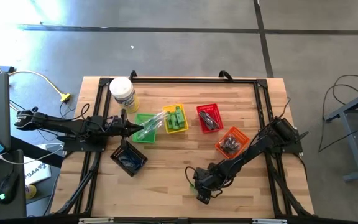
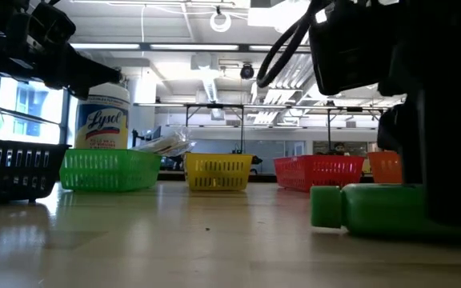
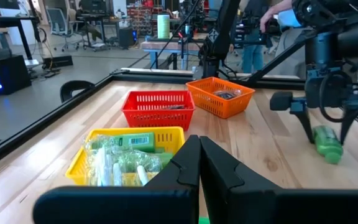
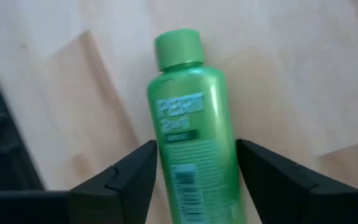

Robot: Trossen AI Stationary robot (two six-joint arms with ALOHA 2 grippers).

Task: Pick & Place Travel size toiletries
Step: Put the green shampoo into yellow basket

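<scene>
Near the table's front edge, the right gripper [image 4: 194, 168] had its fingers open around a green bottle [image 4: 191, 134]; the left gripper [image 3: 199, 163] was closed.

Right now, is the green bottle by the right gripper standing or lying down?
Lying down: the green bottle rests on its side between the open right gripper.

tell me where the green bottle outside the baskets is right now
In the high view the green bottle lies flat on the bare table near its front edge, right of centre, between the open fingers of the right gripper, below the orange basket.
</scene>
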